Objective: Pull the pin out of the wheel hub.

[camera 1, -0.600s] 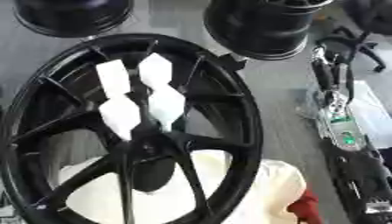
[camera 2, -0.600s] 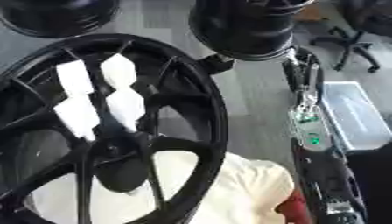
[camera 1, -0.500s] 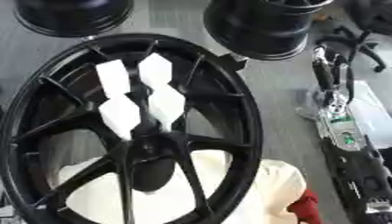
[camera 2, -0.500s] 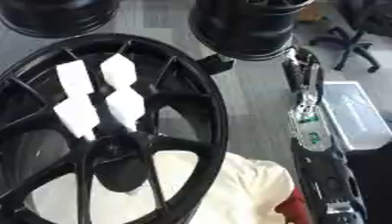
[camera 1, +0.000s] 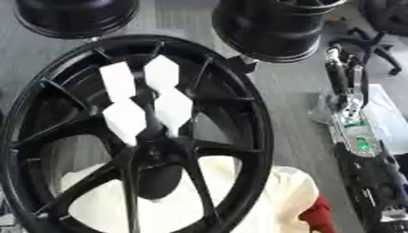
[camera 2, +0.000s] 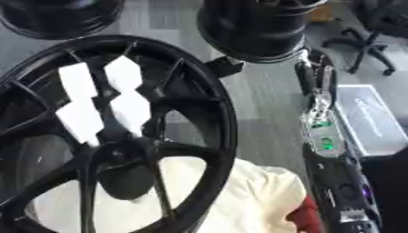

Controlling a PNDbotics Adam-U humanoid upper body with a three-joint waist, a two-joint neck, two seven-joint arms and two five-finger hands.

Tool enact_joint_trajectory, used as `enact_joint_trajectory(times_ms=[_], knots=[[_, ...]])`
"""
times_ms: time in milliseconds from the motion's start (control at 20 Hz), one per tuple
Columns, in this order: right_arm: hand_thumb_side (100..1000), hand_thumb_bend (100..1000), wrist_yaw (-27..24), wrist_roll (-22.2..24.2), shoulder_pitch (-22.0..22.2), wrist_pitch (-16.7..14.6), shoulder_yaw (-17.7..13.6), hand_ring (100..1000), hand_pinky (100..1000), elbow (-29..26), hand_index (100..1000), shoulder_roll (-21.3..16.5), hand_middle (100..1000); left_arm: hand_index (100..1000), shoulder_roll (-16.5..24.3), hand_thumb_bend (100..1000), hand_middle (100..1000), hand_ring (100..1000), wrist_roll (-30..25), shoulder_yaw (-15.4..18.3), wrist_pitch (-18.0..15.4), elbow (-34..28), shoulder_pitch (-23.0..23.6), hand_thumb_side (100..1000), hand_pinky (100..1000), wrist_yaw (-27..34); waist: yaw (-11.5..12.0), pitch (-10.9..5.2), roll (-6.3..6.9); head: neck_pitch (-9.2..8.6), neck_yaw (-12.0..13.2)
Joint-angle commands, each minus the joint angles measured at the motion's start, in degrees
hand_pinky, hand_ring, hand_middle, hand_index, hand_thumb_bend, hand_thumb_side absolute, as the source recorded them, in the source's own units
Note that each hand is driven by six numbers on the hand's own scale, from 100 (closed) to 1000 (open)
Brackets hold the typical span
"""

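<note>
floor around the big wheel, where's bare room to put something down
Bare grey floor runs between the big wheel and the right arm. Farther up it is crowded by two dark rims; near the bottom a cream cloth covers it.

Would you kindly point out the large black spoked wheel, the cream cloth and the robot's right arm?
Large black spoked wheel (camera 1: pixel 255 136), left eye view, right rim.
Cream cloth (camera 2: pixel 263 200), right eye view, bare fold.
Right arm (camera 2: pixel 323 141), right eye view, green-lit forearm.

A workshop or lab. Black wheel rims (camera 1: pixel 271 27) stand on a grey floor (camera 2: pixel 263 100). An office chair (camera 2: pixel 374 41) sits at the back.
</note>
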Motion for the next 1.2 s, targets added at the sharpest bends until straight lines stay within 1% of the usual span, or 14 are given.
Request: enact_joint_trajectory(times_ms=[50, 150, 300, 350, 500, 900, 1100, 1200], knots=[[654, 100, 0.11, 0.04, -0.54, 0.03, 0.06, 734, 838, -0.58, 792, -1.82, 711, 793, 0.43, 178, 699, 699, -4.61, -0.46, -1.16, 0.01, -1.74, 623, 743, -0.78, -0.12, -1.14, 0.31, -0.62, 0.01], [656, 100, 0.24, 0.10, -0.53, 0.30, 0.08, 734, 838, -0.54, 793, -1.84, 711, 798, 0.02, 215, 705, 705, -8.58, -1.00, -2.45, 0.11, -2.30, 600, 746, -1.35, -0.11, -1.16, 0.33, -0.60, 0.02], [656, 100, 0.44, 0.19, -0.55, 0.65, 0.08, 734, 837, -0.57, 793, -1.85, 711, 809, -0.57, 236, 715, 714, -14.22, -2.07, -4.25, 0.16, -3.00, 622, 753, -1.59, -0.14, -1.18, 0.39, -0.56, -0.02], [656, 100, 0.48, 0.19, -0.55, 0.73, 0.08, 734, 837, -0.60, 793, -1.85, 711, 810, -0.69, 245, 717, 717, -15.08, -2.67, -4.78, 0.09, -3.23, 625, 754, -1.74, -0.16, -1.19, 0.42, -0.55, -0.05], [657, 100, 0.59, 0.22, -0.55, 0.95, 0.12, 734, 837, -0.63, 792, -1.89, 711, 817, -1.10, 264, 728, 728, -15.82, -4.91, -6.41, -0.07, -3.81, 649, 762, -2.38, -0.18, -1.21, 0.50, -0.53, -0.15], [660, 100, 0.85, 0.38, -0.55, 1.41, 0.25, 734, 836, -0.61, 792, -1.99, 711, 830, -1.97, 327, 742, 738, -15.92, -10.54, -10.34, 0.02, -4.97, 676, 771, -5.12, -0.26, -1.23, 0.69, -0.46, -0.14], [660, 100, 0.95, 0.52, -0.55, 1.53, 0.34, 734, 836, -0.59, 792, -2.00, 711, 839, -2.82, 382, 754, 748, -15.92, -11.40, -10.40, 1.22, -5.68, 652, 779, -8.95, -0.28, -1.28, 0.73, -0.42, -0.01], [660, 100, 0.99, 0.59, -0.58, 1.58, 0.39, 733, 836, -0.58, 792, -1.97, 711, 837, -3.47, 385, 754, 749, -15.92, -11.41, -9.79, 2.21, -5.98, 633, 780, -11.74, -0.30, -1.30, 0.71, -0.36, 0.01]])
